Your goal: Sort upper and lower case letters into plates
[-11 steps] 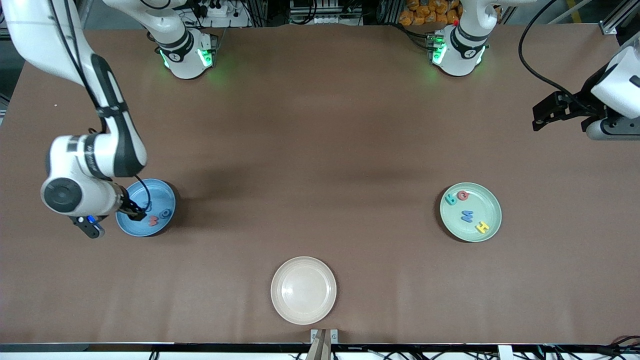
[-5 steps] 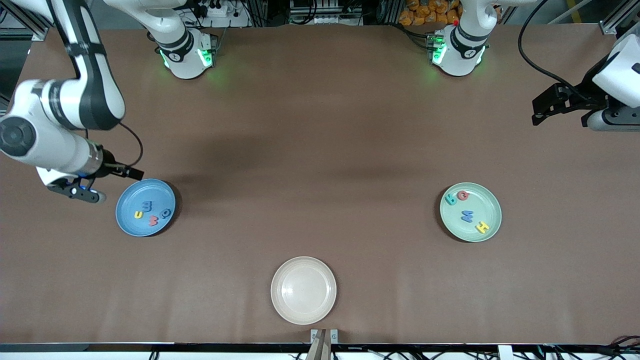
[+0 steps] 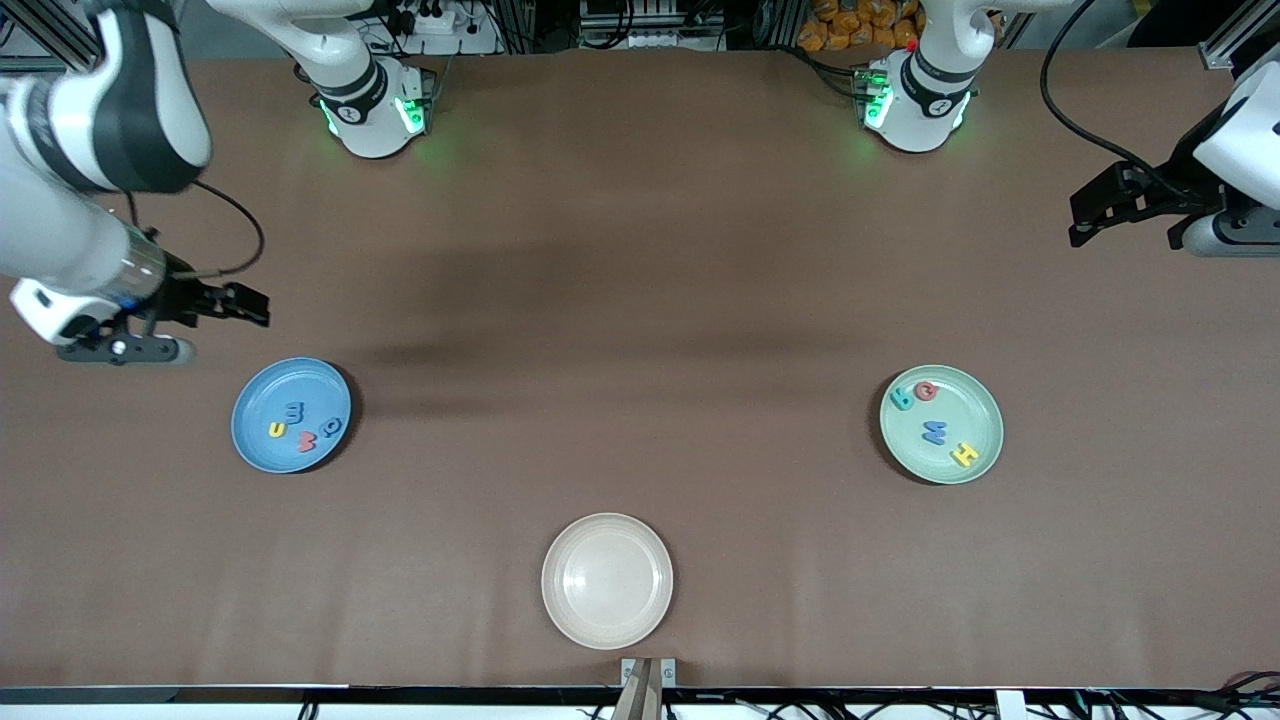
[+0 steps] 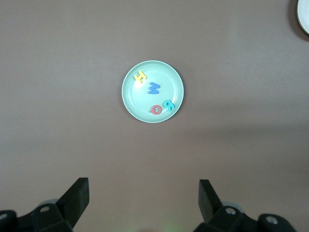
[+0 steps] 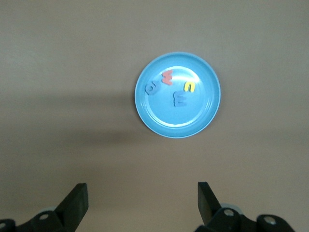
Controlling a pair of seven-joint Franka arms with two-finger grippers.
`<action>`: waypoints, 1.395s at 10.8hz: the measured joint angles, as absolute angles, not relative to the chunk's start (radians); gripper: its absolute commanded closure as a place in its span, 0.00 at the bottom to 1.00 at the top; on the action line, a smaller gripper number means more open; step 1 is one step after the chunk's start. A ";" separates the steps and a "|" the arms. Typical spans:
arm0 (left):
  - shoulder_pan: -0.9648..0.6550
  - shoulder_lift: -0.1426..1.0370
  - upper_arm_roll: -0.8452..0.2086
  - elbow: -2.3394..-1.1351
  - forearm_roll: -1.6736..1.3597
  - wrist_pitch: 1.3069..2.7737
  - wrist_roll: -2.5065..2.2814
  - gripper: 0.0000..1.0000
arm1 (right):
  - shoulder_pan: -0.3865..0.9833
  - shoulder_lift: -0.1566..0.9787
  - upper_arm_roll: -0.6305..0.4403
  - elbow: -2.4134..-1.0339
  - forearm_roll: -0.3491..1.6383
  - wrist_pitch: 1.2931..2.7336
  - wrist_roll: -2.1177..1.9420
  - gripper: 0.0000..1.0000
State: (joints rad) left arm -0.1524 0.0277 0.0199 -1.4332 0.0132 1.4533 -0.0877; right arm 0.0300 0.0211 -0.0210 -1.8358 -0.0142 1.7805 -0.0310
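The blue plate (image 3: 252, 432) lies toward the right arm's end and holds several letters: a yellow one (image 3: 277, 430), a blue one (image 3: 295, 411), a red one (image 3: 307, 441) and a blue ring-shaped one (image 3: 331, 428); it also shows in the right wrist view (image 5: 164, 121). The mint green plate (image 3: 980, 415) lies toward the left arm's end with a teal letter (image 3: 903, 398), a red one (image 3: 926, 391), a blue one (image 3: 934, 432) and a yellow one (image 3: 964, 455); it shows in the left wrist view (image 4: 137, 99). My right gripper (image 3: 250, 303) is open and empty, raised over bare table beside the blue plate. My left gripper (image 3: 1085, 218) is open and empty, raised high over bare table.
A cream-beige round plate (image 3: 560, 610) with nothing in it lies near the front edge at mid-table; its rim shows in the left wrist view (image 4: 304, 17). The two arm bases (image 3: 375, 100) (image 3: 915, 95) stand along the table's edge farthest from the front camera.
My right gripper has lifted out of the blue plate and drawn back toward its base, leaving a yellow letter in the plate. My left arm has shifted only slightly.
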 measured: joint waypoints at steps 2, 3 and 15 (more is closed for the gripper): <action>-0.152 0.026 0.020 -1.433 0.013 1.452 -0.088 0.00 | 0.030 0.016 -0.021 -1.734 -0.013 1.715 -0.058 0.00; -0.152 0.026 0.020 -1.433 0.013 1.452 -0.088 0.00 | 0.030 0.016 -0.021 -1.679 -0.013 1.674 -0.063 0.00; -0.063 0.024 -0.015 -1.453 -0.059 1.453 -0.084 0.00 | 0.042 0.018 -0.017 -1.462 -0.007 1.443 -0.071 0.00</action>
